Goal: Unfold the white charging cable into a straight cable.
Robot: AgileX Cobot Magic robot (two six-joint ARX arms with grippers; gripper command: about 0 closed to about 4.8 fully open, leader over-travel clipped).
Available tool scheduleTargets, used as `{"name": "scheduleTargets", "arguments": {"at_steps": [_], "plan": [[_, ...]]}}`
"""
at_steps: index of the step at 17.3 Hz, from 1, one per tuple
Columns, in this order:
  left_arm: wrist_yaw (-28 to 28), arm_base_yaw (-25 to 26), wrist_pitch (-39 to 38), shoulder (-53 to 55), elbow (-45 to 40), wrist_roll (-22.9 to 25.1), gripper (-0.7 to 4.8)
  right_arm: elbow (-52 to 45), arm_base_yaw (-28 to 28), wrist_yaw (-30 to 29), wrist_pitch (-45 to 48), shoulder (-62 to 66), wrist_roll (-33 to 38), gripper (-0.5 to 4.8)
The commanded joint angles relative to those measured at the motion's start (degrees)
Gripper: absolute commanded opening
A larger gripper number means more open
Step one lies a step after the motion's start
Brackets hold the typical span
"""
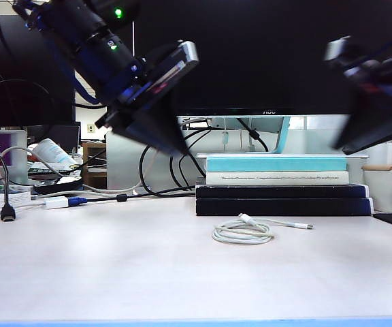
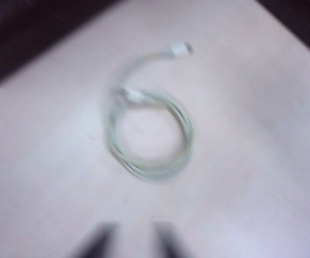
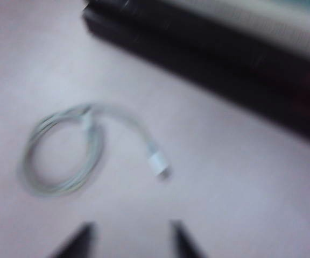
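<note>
**Coiled cable on open table, both grippers above it**

Exterior view: the white charging cable (image 1: 243, 232) lies coiled on the table (image 1: 114, 272), one plug end trailing right, just in front of a stack of books (image 1: 281, 187). There is bare tabletop to the near side and left. The left gripper (image 1: 156, 136) hangs high left, the right gripper (image 1: 366, 136) high right, badly blurred; jaw state unreadable here. A black monitor (image 1: 264, 54) and dark cables stand behind.

Left wrist view: blurred. The coil (image 2: 149, 134) sits apart from the left gripper (image 2: 133, 242), whose dark fingertips (image 2: 98, 239) stand apart, holding nothing.

Right wrist view: blurred too. The coil (image 3: 63, 153) and its loose plug lie beyond the right gripper (image 3: 131, 239); its jaws are parted and empty. The books (image 3: 209, 59) edge the far side.
</note>
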Motion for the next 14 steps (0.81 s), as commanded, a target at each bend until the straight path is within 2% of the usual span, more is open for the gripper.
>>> {"name": "scheduleTargets", "arguments": {"at_steps": [1,3,4,6,7,9,11,14], "plan": [[0.0,-1.6,-2.0,-0.2,0.2,3.4,2.48,9.5,1.2,2.6,-5.5,8.8,-6.3,1.57],[0.0,-2.7,-2.0,-0.2,0.2,5.5,2.48,16.7,1.5,3.5,-11.9,15.8,-10.6,1.58],[-1.2,-2.8,-2.0,-0.2,0.2,6.8,2.48,19.6,1.6,4.3,-14.8,19.1,-13.7,1.76],[-2.1,-2.8,-2.2,-0.2,0.2,7.2,2.65,22.1,1.5,4.5,-17.8,22.0,-17.7,1.82],[-2.2,-2.7,-2.5,-0.2,0.2,7.1,3.06,22.9,1.4,4.4,-18.8,23.0,-18.7,1.82],[-2.1,-2.7,-3.1,-0.2,0.2,7.2,3.63,23.7,1.5,3.6,-21.3,23.8,-25.2,1.95],[-0.7,-2.8,-3.5,-0.2,0.2,7.2,3.65,23.7,1.6,3.4,-21.7,24.0,-27.5,2.23],[1.6,-2.8,-2.9,-0.2,0.2,7.0,3.64,23.7,1.5,2.2,-20.8,24.3,-28.4,2.23]]}}
